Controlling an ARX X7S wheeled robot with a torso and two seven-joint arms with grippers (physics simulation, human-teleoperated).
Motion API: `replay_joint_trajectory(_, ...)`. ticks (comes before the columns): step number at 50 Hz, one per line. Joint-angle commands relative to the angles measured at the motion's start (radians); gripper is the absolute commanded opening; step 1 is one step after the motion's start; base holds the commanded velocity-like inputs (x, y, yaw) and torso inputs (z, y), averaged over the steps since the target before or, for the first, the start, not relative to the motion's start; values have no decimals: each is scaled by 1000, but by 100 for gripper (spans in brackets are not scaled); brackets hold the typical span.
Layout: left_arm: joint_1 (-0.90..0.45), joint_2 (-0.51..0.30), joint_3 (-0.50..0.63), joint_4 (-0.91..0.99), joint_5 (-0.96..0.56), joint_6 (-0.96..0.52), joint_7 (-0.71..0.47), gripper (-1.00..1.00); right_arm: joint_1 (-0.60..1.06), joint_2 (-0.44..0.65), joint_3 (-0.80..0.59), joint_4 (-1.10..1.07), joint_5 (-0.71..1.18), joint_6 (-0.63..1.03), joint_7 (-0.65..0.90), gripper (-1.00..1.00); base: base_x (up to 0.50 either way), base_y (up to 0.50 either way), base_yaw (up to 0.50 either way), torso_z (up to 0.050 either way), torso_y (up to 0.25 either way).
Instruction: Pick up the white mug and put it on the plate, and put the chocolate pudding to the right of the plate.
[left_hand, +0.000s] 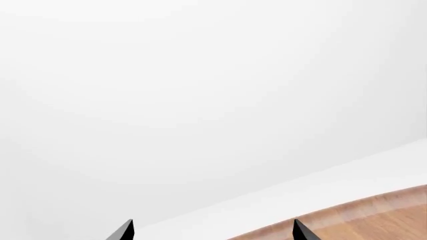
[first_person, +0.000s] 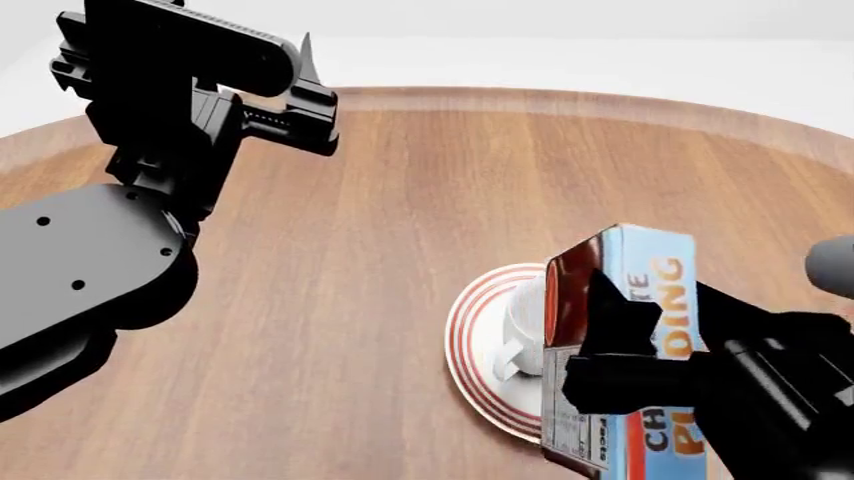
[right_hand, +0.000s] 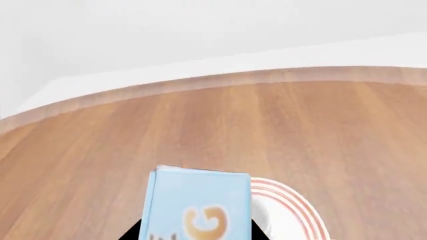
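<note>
- The right gripper (first_person: 601, 345) has its black fingers clamped on the chocolate pudding (first_person: 627, 340), a light blue and dark brown carton with orange lettering.
- From the head view, the carton hangs in the air, tilted, in front of the right half of the plate (first_person: 467, 345); it hides that part of the plate from sight.
- In the right wrist view, the blue face of the chocolate pudding (right_hand: 199, 205) fills the space between the fingers, with an orange letter showing on it, and the plate (right_hand: 293, 200) shows just beside it.
- The plate lies flat on the round wooden table (first_person: 400, 250), its red-orange rings showing on its left side.
- The white mug (first_person: 523, 335) stands on the plate, its handle pointing toward the near side; the carton covers much of its right part.
- The left gripper (first_person: 287, 75) is raised above the far left of the table, well apart from the plate, with nothing in it.
- In the left wrist view, only two dark fingertips (left_hand: 123, 231) peek in, spread apart, against a pale wall and a strip of the table (left_hand: 373, 215) edge; the jaws look parted.
</note>
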Motion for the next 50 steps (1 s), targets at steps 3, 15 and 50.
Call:
replay_joint_trajectory(3,6,24,-27,-13,14,14,26,100,381,242,-110,-2,22,-162,-2,-100,0,0,0,0,0)
replay_joint_trajectory(15,8,27,-27,-14,16,13,27,100,545,319,-122,166,-118,27,-95,-100,1,0,0,0,0)
replay_joint_trajectory(50,16,46,-18,-30,32,7,43,100,675,114,-259,938,-785,344,-825,-100,0,0,0,0,0)
